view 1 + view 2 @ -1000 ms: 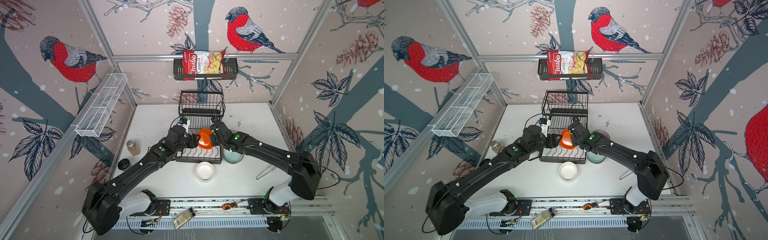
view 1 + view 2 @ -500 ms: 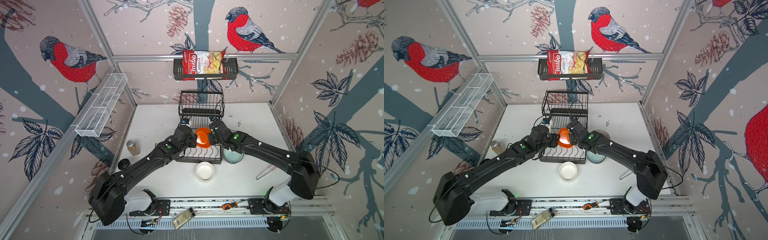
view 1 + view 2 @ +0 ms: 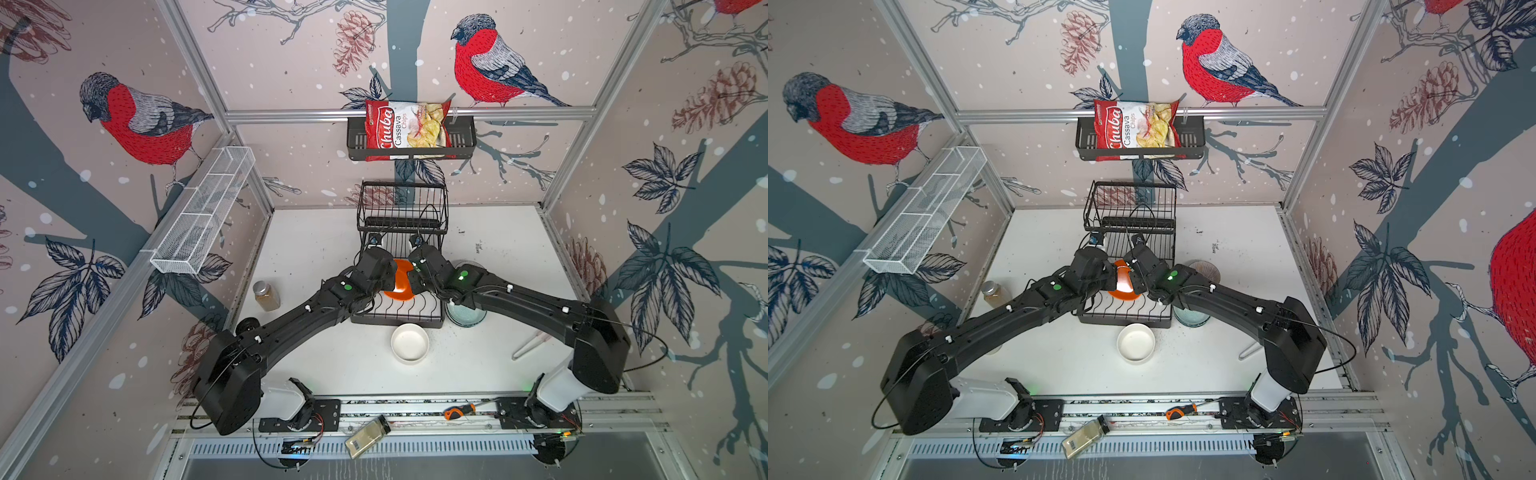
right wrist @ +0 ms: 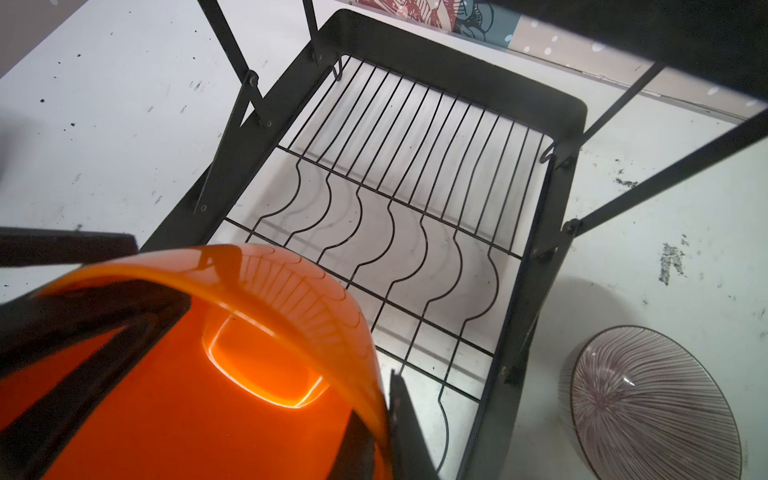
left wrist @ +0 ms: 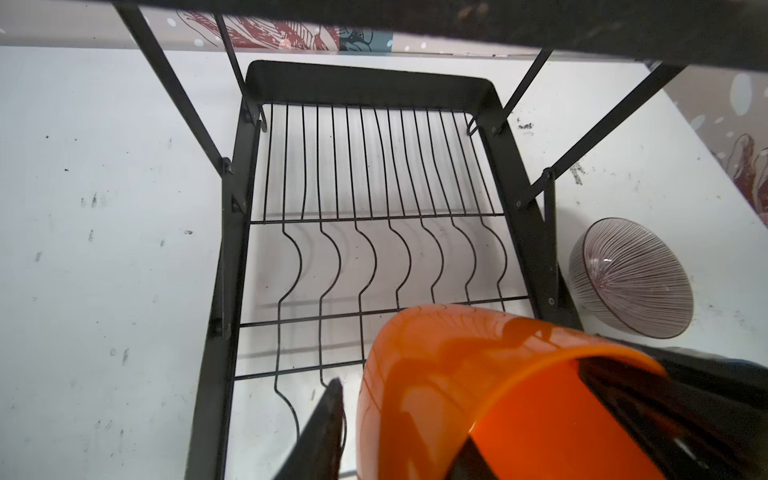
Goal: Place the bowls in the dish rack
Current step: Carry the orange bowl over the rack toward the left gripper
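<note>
An orange bowl (image 3: pixel 401 280) (image 3: pixel 1123 282) hangs tilted on edge over the lower grid of the black dish rack (image 3: pixel 399 320) (image 3: pixel 1125 321). My right gripper (image 3: pixel 412 277) (image 4: pixel 380 399) is shut on its rim (image 4: pixel 208 374), one finger inside and one outside. My left gripper (image 3: pixel 390 277) (image 5: pixel 399 415) straddles the opposite wall (image 5: pixel 478 374); its outer finger (image 5: pixel 328 411) stands a thin gap off the bowl. On the table lie a white bowl (image 3: pixel 409 343), a mint-green bowl (image 3: pixel 465 316) and a brown-striped bowl (image 5: pixel 631 278) (image 4: pixel 652 407).
The rack's raised wire basket (image 3: pixel 403 208) stands just behind the grippers. A jar (image 3: pixel 267 296) sits left of the rack and pale tongs (image 3: pixel 530 347) lie to the right. A wall shelf with a chips bag (image 3: pixel 409 133) and a white mesh trough (image 3: pixel 203 212) hang above.
My left gripper has come in from the left to the orange bowl and narrowed its jaws round the bowl's wall. The right gripper kept hold and shifted the bowl slightly.
</note>
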